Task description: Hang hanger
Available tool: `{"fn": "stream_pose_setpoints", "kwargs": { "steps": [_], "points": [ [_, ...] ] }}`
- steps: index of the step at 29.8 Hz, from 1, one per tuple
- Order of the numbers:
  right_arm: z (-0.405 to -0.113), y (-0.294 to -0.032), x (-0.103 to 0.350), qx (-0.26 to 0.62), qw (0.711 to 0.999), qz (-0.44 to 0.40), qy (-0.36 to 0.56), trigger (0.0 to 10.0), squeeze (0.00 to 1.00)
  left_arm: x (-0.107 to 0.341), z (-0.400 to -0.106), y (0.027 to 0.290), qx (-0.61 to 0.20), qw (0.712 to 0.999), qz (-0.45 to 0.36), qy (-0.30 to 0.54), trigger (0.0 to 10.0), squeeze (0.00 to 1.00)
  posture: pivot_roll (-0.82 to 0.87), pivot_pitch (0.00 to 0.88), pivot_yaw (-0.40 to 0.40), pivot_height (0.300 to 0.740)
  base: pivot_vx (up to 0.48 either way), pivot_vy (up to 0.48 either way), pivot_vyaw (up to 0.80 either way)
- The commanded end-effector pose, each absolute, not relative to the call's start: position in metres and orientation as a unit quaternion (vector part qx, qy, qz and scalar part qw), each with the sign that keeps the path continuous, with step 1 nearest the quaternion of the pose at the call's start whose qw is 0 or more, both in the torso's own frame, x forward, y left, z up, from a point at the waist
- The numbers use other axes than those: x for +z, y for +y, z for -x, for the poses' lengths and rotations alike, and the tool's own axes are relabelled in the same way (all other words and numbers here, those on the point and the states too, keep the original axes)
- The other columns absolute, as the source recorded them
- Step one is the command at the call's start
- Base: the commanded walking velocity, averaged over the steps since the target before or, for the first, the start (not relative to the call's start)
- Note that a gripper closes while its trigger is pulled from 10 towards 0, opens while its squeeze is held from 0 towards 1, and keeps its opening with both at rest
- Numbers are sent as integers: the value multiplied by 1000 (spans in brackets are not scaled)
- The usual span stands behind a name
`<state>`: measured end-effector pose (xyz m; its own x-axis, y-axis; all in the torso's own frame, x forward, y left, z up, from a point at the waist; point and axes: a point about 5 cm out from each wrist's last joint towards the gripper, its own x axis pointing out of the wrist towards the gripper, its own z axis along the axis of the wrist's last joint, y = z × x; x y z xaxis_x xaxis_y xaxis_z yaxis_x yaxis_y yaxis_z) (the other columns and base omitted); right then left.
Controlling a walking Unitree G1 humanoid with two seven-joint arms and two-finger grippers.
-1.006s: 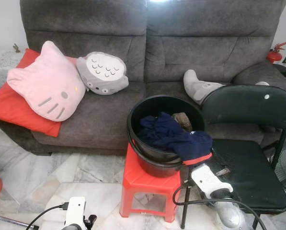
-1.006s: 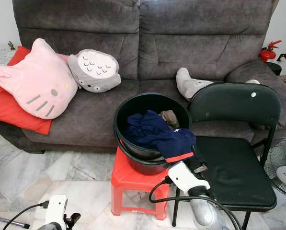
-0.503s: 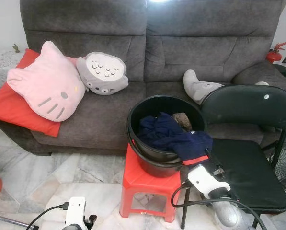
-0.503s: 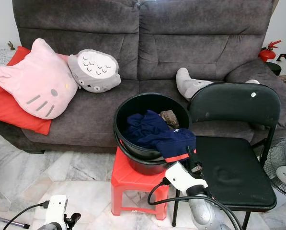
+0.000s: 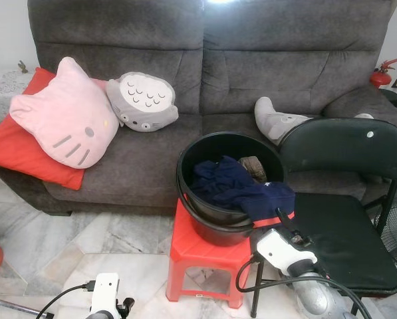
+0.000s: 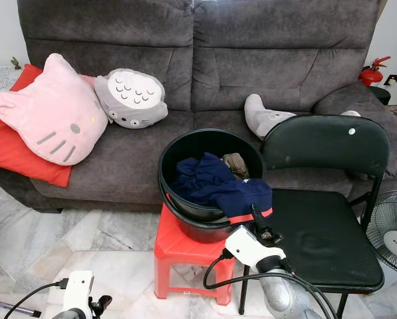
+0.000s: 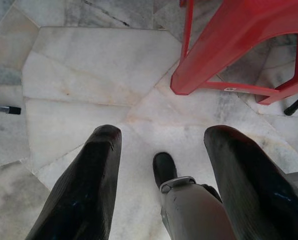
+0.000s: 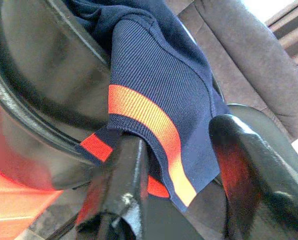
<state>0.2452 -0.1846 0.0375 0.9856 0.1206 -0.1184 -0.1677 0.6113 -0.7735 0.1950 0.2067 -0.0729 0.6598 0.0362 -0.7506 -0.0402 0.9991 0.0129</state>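
A black bucket (image 5: 185, 179) stands on a red plastic stool (image 5: 188, 242) in front of the sofa. A navy garment (image 5: 238, 189) with an orange stripe fills it, and its hem (image 8: 139, 112) hangs over the rim on the chair side. My right gripper (image 5: 282, 224) reaches up to that hem from below. It is open, and in the right wrist view the striped edge lies between its fingers (image 8: 126, 185). My left gripper (image 7: 163, 135) hangs low and open over the marble floor, beside the stool's leg (image 7: 188, 65). I see no hanger.
A black folding chair (image 5: 344, 232) stands close to the right of the stool, touching my right arm's space. Behind is a grey sofa (image 5: 151, 166) with a pink cat cushion (image 5: 65, 123) and a grey plush (image 5: 143, 101). A floor fan (image 6: 391, 232) sits at far right.
My right gripper has moved only slightly, beside the garment's hanging hem. The left arm and the bucket have not moved.
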Motion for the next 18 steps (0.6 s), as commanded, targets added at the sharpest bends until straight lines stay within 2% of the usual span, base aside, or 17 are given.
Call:
{"fn": "stream_pose_setpoints", "kwargs": {
  "steps": [1,10,18],
  "points": [
    [-249,-185,45,74,896,437,14,0,0,-77,-189,207,22,905,0,424,10000,0,-52,0,-8,740,0,0,0],
    [-258,-191,60,51,898,436,-9,0,0,-77,-187,208,24,904,0,426,10000,0,-50,0,-7,740,0,0,0],
    [-278,-202,99,12,904,424,-60,0,0,-78,-186,208,25,903,0,429,10000,0,-48,0,-7,740,0,0,0]
  ]
}}
